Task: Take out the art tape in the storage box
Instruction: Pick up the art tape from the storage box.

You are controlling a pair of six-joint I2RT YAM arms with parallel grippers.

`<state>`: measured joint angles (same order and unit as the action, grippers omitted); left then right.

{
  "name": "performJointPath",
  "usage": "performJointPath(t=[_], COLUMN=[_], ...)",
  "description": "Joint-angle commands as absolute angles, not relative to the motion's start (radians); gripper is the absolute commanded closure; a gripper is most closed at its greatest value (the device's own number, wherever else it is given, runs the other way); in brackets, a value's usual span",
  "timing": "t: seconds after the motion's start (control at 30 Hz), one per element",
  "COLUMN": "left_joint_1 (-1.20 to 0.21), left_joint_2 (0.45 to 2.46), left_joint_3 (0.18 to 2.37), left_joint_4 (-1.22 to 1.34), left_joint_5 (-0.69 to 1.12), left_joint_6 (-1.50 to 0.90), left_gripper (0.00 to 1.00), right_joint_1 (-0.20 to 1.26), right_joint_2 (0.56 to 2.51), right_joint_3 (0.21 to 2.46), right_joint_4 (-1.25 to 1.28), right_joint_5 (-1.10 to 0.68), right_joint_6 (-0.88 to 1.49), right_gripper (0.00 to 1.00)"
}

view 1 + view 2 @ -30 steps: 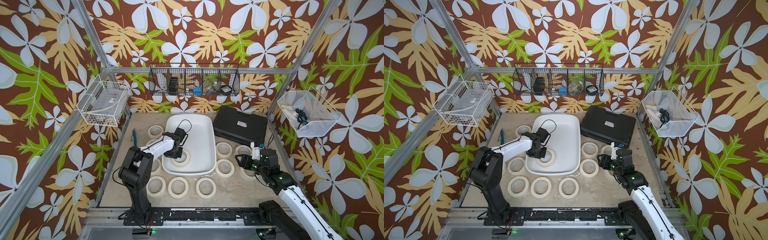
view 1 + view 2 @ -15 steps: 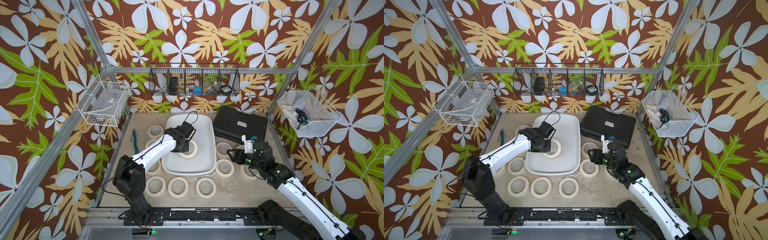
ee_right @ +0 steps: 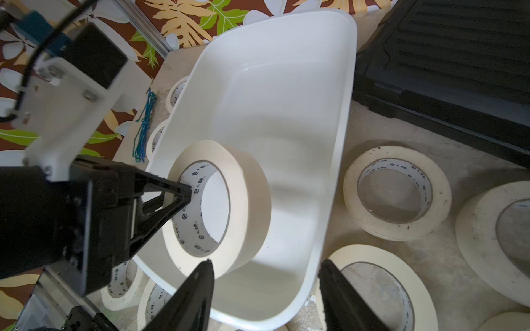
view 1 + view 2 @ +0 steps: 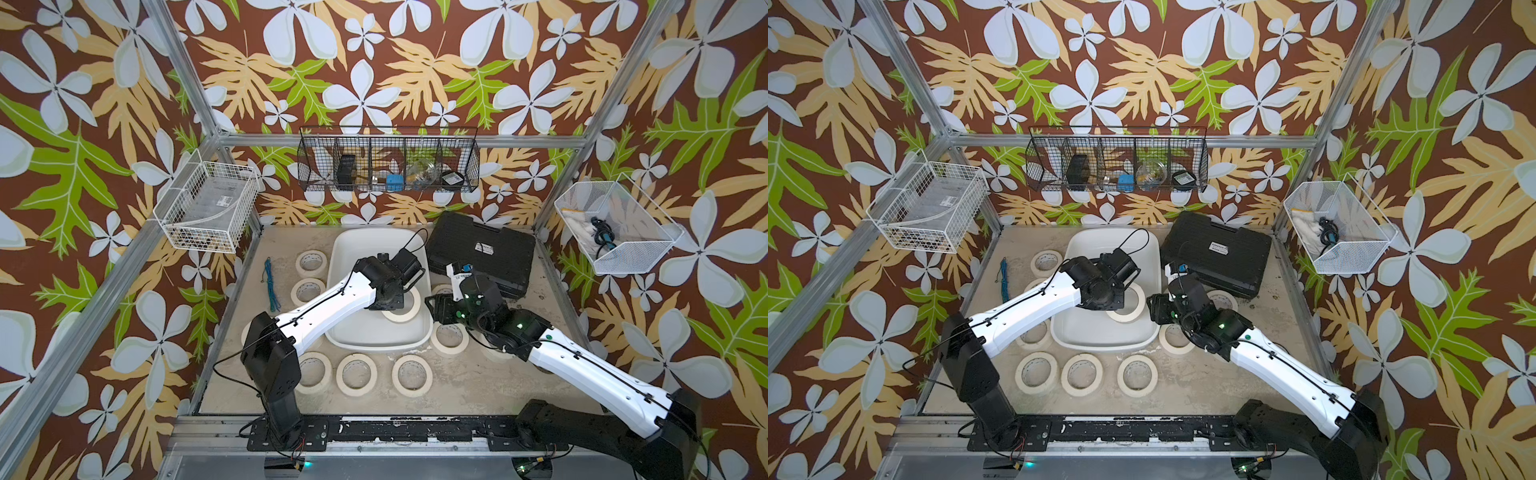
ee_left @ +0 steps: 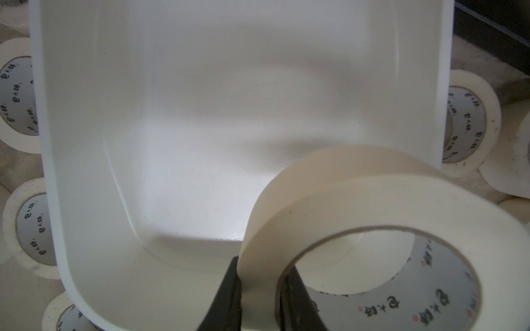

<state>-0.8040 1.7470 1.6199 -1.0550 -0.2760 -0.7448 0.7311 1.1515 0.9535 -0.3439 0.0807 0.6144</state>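
Observation:
The white storage box (image 4: pixel 365 249) (image 4: pixel 1100 253) sits mid-table. My left gripper (image 5: pixel 259 269) (image 4: pixel 395 297) is shut on the wall of one cream art tape roll (image 5: pixel 358 200) (image 3: pixel 246 200) (image 4: pixel 409 313), one finger inside the core and one outside. The roll stands tilted on edge over the box's right half. No other roll shows in the box (image 5: pixel 200 143). My right gripper (image 3: pixel 266 262) (image 4: pixel 436 305) (image 4: pixel 1154 309) is open at the box's right rim (image 3: pixel 329 229), holding nothing. One finger is over the box's inside, the other over a roll on the table.
Several tape rolls (image 4: pixel 356 374) (image 4: pixel 311 262) (image 3: pixel 397 192) lie flat on the table around the box. A black ribbed case (image 4: pixel 482 253) lies at the back right. A blue-green cord (image 4: pixel 271 282) lies left. Wire baskets (image 4: pixel 203 208) (image 4: pixel 615 232) hang on the walls.
My left gripper has carried the roll from the box's front left to its right half and tipped it on edge. The right arm has swung left to the box's rim, jaws narrowing a little.

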Motion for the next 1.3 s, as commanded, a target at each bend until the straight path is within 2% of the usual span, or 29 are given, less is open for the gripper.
performJointPath(t=[0.0, 0.5, 0.7, 0.83, 1.1, 1.27], left_joint_1=[-0.811, -0.811, -0.811, -0.811, -0.811, -0.811], left_joint_2=[1.738, 1.758, 1.75, 1.749, 1.74, 1.704], left_joint_3=[1.632, 1.633, 1.638, 1.65, 1.635, 1.609], left_joint_4=[-1.052, -1.045, -1.046, -1.055, -1.047, -0.984], left_joint_5=[-0.267, -0.254, -0.254, -0.251, -0.245, -0.214], left_joint_6=[-0.764, -0.747, -0.739, -0.737, -0.731, -0.715], left_gripper=[1.0, 1.0, 1.0, 1.0, 0.98, 0.82], right_joint_1=[0.742, 0.822, 0.821, 0.822, 0.822, 0.821], right_joint_2=[1.197, 1.374, 1.437, 1.465, 1.479, 1.466], right_joint_3=[0.975, 1.07, 1.11, 1.132, 1.149, 1.156], right_joint_4=[-0.319, -0.3, -0.318, -0.324, -0.331, -0.363], right_joint_5=[0.17, 0.245, 0.27, 0.285, 0.276, 0.293], right_joint_6=[0.589, 0.565, 0.561, 0.555, 0.554, 0.547], right_gripper=[0.4, 0.42, 0.47, 0.56, 0.99, 1.0])
